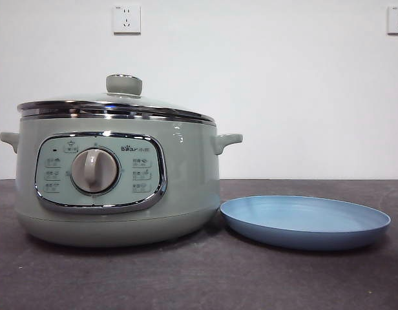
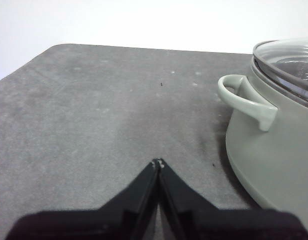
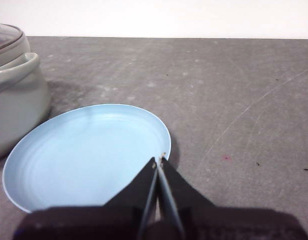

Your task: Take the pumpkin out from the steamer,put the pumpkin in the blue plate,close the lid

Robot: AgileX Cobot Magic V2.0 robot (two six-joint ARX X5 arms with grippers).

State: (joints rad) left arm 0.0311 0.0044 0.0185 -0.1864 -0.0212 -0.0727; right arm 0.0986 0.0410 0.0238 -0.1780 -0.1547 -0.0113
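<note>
The sage-green steamer (image 1: 115,187) stands on the left of the dark table with its glass lid (image 1: 121,103) on; the lid's green knob (image 1: 124,84) is on top. The pumpkin is hidden. The blue plate (image 1: 305,221) lies empty right of the steamer, close to its base. My left gripper (image 2: 158,162) is shut and empty, over bare table beside the steamer's side handle (image 2: 246,100). My right gripper (image 3: 159,161) is shut and empty, short of the blue plate (image 3: 84,155). Neither gripper shows in the front view.
A white wall with two sockets (image 1: 126,19) stands behind the table. Bare dark table surface (image 2: 104,110) stretches left of the steamer, and more of it (image 3: 234,100) lies right of the plate.
</note>
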